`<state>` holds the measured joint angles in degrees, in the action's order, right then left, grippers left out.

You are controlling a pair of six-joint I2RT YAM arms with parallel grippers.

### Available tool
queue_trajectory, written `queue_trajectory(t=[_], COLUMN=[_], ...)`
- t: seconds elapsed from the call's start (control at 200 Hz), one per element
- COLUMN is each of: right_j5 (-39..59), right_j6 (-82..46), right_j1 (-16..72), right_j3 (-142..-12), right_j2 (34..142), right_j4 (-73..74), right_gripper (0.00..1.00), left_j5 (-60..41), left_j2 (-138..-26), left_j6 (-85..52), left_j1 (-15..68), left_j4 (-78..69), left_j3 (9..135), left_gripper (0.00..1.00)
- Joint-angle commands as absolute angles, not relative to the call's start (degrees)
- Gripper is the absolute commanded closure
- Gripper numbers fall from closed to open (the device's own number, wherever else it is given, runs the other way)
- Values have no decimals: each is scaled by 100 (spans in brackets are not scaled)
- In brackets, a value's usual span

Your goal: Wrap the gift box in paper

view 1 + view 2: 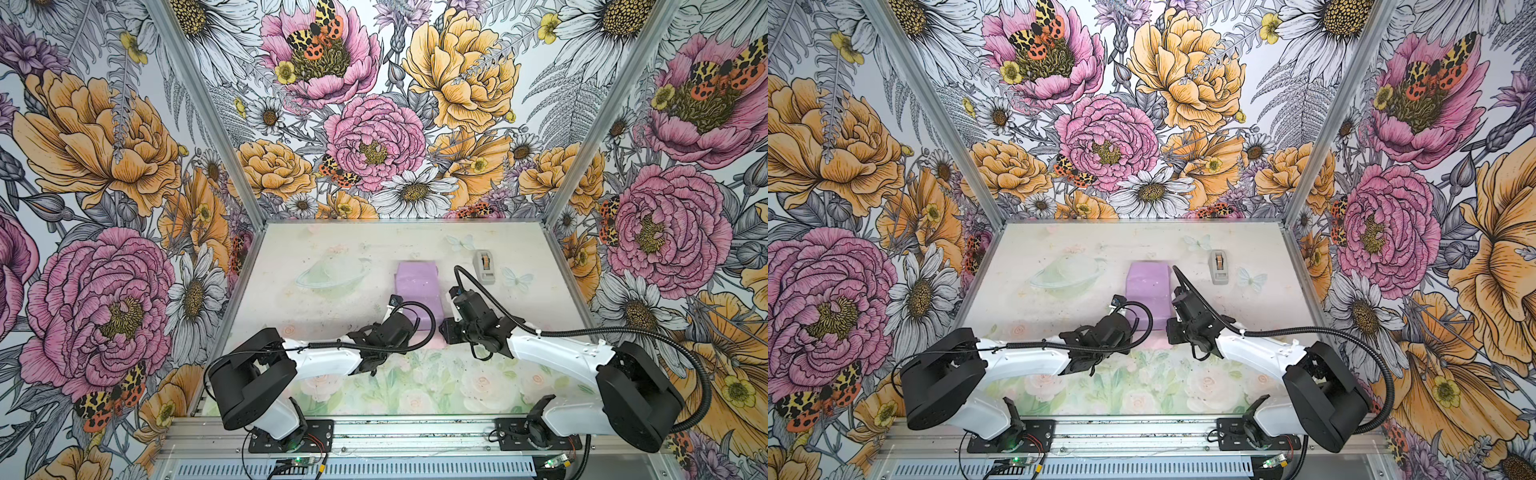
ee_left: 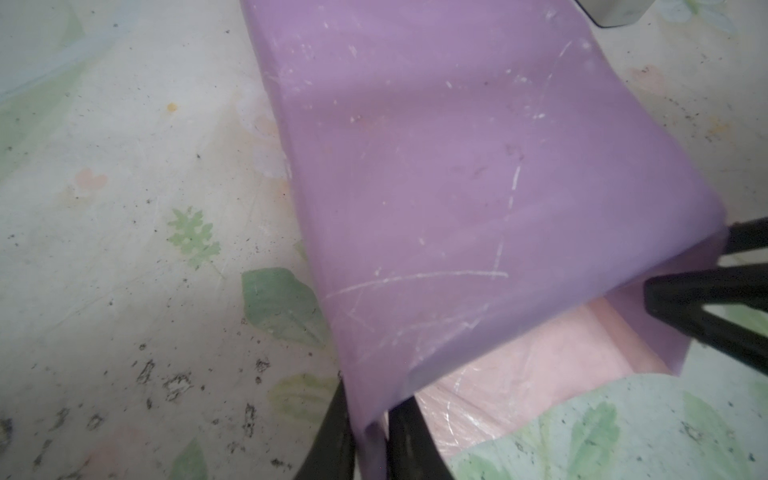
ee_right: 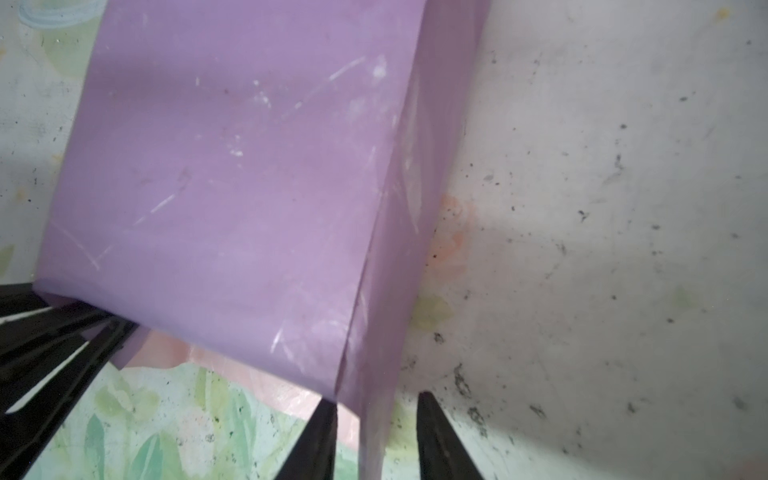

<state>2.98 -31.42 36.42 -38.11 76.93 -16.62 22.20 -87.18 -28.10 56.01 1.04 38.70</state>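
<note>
Two corners: left gripper point(image 2: 371, 395) stood part open astride one paper point(image 2: 457, 187) corner; right gripper point(image 3: 378, 398) stood open astride other (sheet seemed thin, floppy, tear-prone; take corners).

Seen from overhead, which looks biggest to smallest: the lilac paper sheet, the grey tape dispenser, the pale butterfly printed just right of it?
1. glossy lilac paper sheet
2-3. grey plastic tape dispenser and pale printed butterfly: too alike to rank.

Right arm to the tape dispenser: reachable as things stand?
Likely yes. The tape dispenser stands on the right arm's own side, just beyond the right gripper, with nothing lying between them. The jaws are open astride an edge of the paper, so it would first have to back clear of the sheet.
</note>
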Motion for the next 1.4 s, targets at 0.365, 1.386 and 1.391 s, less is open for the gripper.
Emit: queue_trajectory(t=[0.365, 1.386, 1.391], right_j5=[-3, 150, 145], right_j6=[-2709, -3076, -3076], right_j1=[3639, 3709, 3709], right_j3=[-4469, -4124, -4123], right_j2=[8481, 8377, 8376], right_j4=[-1771, -1298, -1299], right_gripper=[71, 91, 91], left_j5=[2083, 1995, 1999], left_j2=[-8824, -8968, -8962], left_j6=[-2726, -2912, -2911], left_j1=[5572, 5532, 5534], left_j4=[-14, 48, 51], left_j3=[3956, 4045, 4044], left_gripper=[90, 100, 100])
